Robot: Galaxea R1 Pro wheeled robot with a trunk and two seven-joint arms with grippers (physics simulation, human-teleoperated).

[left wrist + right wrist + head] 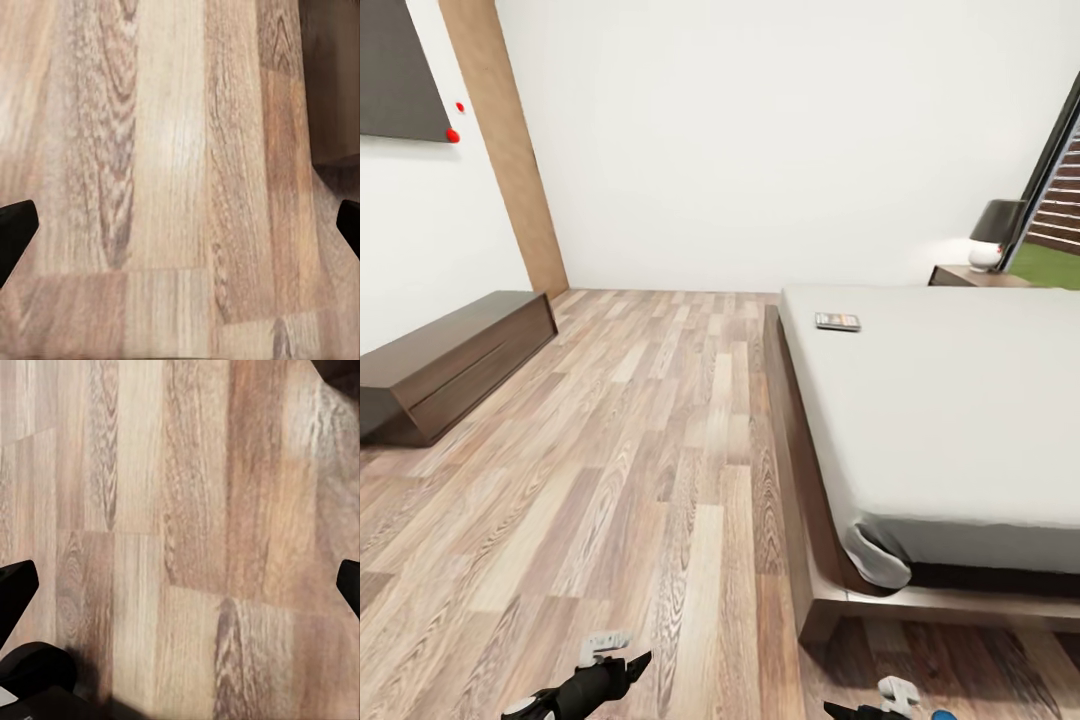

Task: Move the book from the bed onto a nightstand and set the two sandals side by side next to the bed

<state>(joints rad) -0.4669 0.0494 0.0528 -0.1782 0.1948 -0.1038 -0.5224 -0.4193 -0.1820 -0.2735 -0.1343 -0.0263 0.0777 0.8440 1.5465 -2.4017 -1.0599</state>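
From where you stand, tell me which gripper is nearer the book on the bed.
Right. The right gripper hangs low over the floor by the bed's foot corner, on the book's side. The left gripper hangs over open floor further left. Both are far short of the book.

walls (760, 150): we see plain white | floor (610, 480): grey-brown wood planks | low dark cabinet (450, 365) along left wall | dark panel (395, 70) above it | tan wood post (505, 150) in corner | lamp (993, 232), dark shade, far right | window (1060, 200): grass, slats outside
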